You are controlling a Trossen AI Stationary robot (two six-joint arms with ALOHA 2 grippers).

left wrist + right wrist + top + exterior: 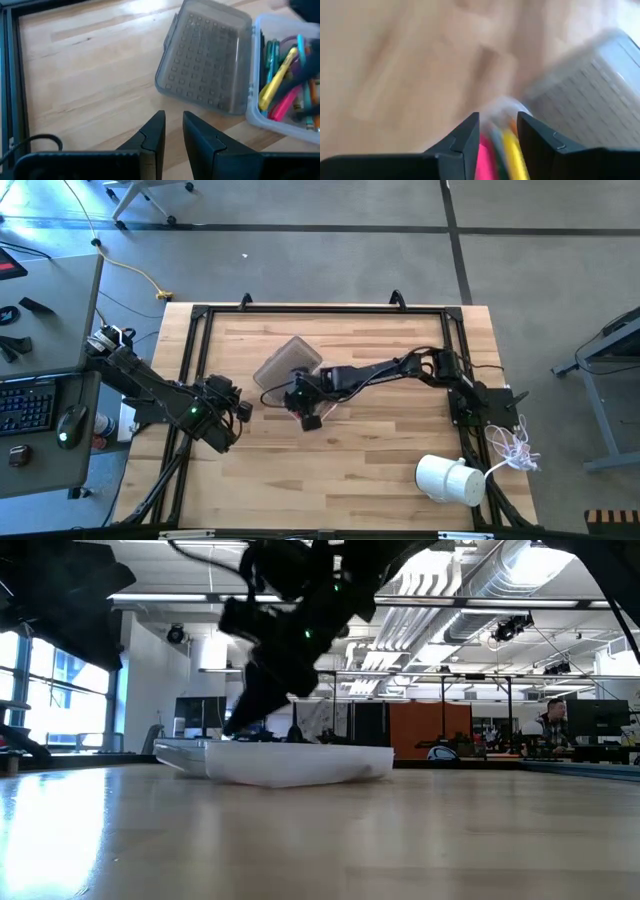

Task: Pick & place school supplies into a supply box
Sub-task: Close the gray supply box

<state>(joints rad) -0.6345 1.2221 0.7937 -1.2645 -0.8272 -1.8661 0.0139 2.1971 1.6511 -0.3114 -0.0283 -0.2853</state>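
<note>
At bench centre, supply box (300, 380) open, school supplies (285, 85) inside; right gripper (497, 131) jaws slightly apart, empty, directly over pens: could snag, tip box. Left gripper (172, 131) waits near, part-open

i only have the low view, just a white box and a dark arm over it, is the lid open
Observer: Yes. In the high view the ribbed lid lies flat on the table, hinged open beside the box.
Operator: anything inside yet
Observer: The left wrist view shows pens and markers in the box: yellow, pink, green and others.
Operator: which arm is that over it
Observer: The right one; its gripper is above the box, fingers apart, with nothing seen between them.
Operator: and the left
Observer: The left gripper waits over bare wood near the lid, open and empty.
</note>
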